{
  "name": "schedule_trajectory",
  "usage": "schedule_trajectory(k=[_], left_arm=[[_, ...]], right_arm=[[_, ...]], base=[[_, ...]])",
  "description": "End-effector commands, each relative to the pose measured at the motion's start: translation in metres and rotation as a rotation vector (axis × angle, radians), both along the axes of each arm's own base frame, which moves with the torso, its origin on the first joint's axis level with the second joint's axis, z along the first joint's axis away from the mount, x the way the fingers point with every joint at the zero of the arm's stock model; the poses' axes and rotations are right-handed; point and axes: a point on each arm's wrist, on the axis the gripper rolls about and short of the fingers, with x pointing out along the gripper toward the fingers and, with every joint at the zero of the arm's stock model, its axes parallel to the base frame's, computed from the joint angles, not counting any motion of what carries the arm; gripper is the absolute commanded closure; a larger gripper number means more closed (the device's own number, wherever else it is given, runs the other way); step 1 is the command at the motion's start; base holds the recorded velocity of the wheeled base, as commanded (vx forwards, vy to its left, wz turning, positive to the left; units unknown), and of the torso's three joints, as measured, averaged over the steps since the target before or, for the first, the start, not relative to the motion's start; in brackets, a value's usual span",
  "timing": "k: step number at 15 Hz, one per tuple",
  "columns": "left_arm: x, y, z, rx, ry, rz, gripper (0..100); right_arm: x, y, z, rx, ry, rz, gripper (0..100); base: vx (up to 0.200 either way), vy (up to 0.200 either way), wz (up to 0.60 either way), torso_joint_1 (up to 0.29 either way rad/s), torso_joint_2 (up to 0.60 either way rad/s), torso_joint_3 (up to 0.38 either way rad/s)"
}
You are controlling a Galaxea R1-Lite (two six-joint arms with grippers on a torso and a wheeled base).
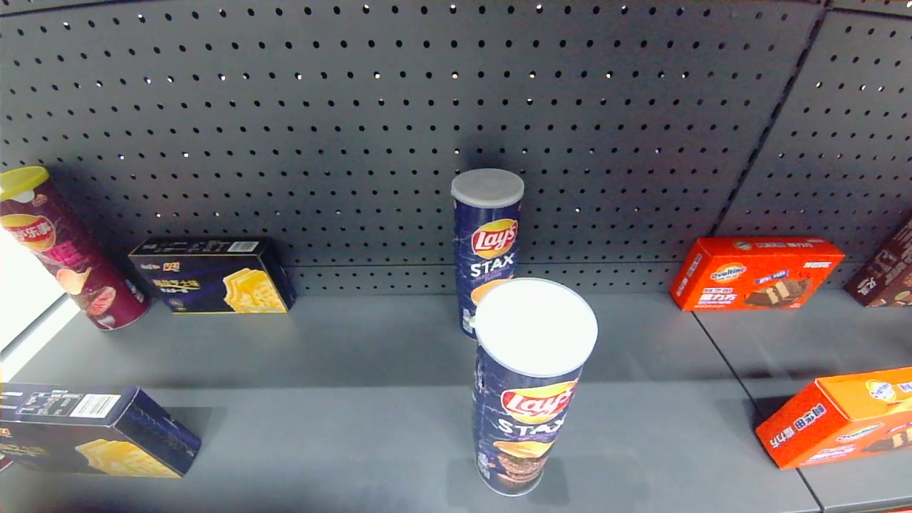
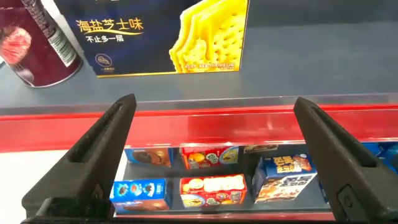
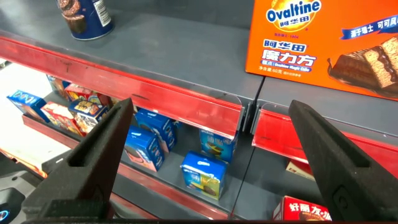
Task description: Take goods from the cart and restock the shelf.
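Tall dark-blue cardboard chip can with white plastic lid [image 1: 531, 406], head view: upright near the front of the grey metal shelf [image 1: 342, 442], 1 matching can [image 1: 488, 242] just behind it. I'd judge it light, stiff and slick, so I'd grip mid-body, gently.
Left wrist view: left gripper [image 2: 214, 102] spread wide, empty, facing the red shelf edge [image 2: 205, 121].
Right wrist view: right gripper [image 3: 211, 106] also released, empty, near the orange chocolate box [image 3: 323, 50].

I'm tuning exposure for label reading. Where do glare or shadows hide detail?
Head view: the front can's lid is blown out white, a bright patch washes the left edge, the rear can throws a shadow on the pegboard. Left wrist view: cracker box evenly lit, no glare.
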Motion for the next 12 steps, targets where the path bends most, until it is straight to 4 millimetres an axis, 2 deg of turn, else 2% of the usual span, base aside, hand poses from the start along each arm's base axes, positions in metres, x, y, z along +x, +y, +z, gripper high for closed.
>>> schedule_trajectory(k=[1, 2, 3, 4, 6, 7, 8, 9, 10, 12], left_arm=[[0.000, 0.000, 0.000, 0.003, 0.005, -0.006, 0], [0.000, 0.001, 0.000, 0.000, 0.005, 0.033, 0], [0.000, 0.001, 0.000, -0.001, 0.004, 0.066, 0], [0.000, 0.001, 0.000, 0.005, 0.004, 0.058, 0], [0.000, 0.001, 0.000, 0.029, 0.004, 0.041, 0], [0.000, 0.001, 0.000, 0.032, 0.004, 0.036, 0], [0.000, 0.001, 0.000, 0.032, 0.004, 0.036, 0], [0.000, 0.001, 0.000, 0.032, 0.004, 0.036, 0], [0.000, 0.001, 0.000, 0.032, 0.004, 0.036, 0], [0.000, 0.001, 0.000, 0.034, 0.005, 0.036, 0]], right_arm=[[0.000, 0.000, 0.000, 0.001, 0.002, -0.002, 0], [-0.001, -0.001, 0.006, 0.009, -0.023, -0.125, 0], [-0.001, 0.000, 0.044, 0.042, -0.030, -0.243, 0], [0.014, 0.005, 0.074, 0.102, 0.076, -0.238, 0], [0.019, 0.007, 0.114, 0.013, -0.010, -0.177, 0], [0.032, 0.013, 0.135, -0.003, -0.001, -0.147, 0], [0.033, 0.013, 0.137, -0.003, -0.001, -0.142, 0], [0.047, 0.019, 0.161, -0.006, 0.004, -0.105, 0], [0.069, 0.028, 0.174, -0.033, 0.049, -0.080, 0], [0.110, 0.050, 0.178, -0.086, 0.155, 0.042, 0]], base=[[0.000, 0.000, 0.00, 0.000, 0.00, 0.000], [0.000, 0.000, 0.00, 0.000, 0.00, 0.000], [0.000, 0.000, 0.00, 0.000, 0.00, 0.000], [0.000, 0.000, 0.00, 0.000, 0.00, 0.000], [0.000, 0.000, 0.00, 0.000, 0.00, 0.000], [0.000, 0.000, 0.00, 0.000, 0.00, 0.000], [0.000, 0.000, 0.00, 0.000, 0.00, 0.000], [0.000, 0.000, 0.00, 0.000, 0.00, 0.000], [0.000, 0.000, 0.00, 0.000, 0.00, 0.000], [0.000, 0.000, 0.00, 0.000, 0.00, 0.000]])
